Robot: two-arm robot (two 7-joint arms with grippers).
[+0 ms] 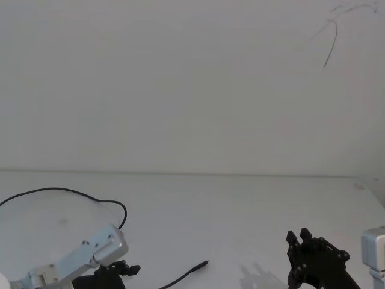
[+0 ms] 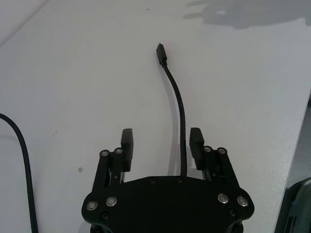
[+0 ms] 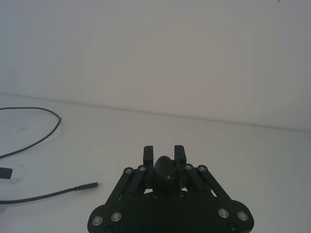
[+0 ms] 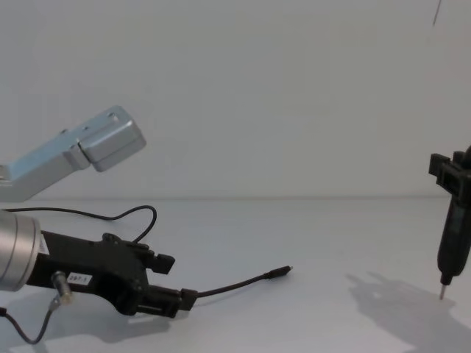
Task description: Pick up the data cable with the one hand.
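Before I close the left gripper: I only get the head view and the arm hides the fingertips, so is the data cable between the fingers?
Observer: Yes. The left wrist view shows the data cable running between the open fingers of the left gripper, close to one finger and apart from the other.
Operator: How low is the gripper?
Observer: In the chest view it slants down close to the table. I cannot tell whether the fingertips touch it.
Operator: Is the right arm in the way?
Observer: No. The right gripper grips a pen-shaped tool that hangs upright well to the right of the cable, needle tip above the table.
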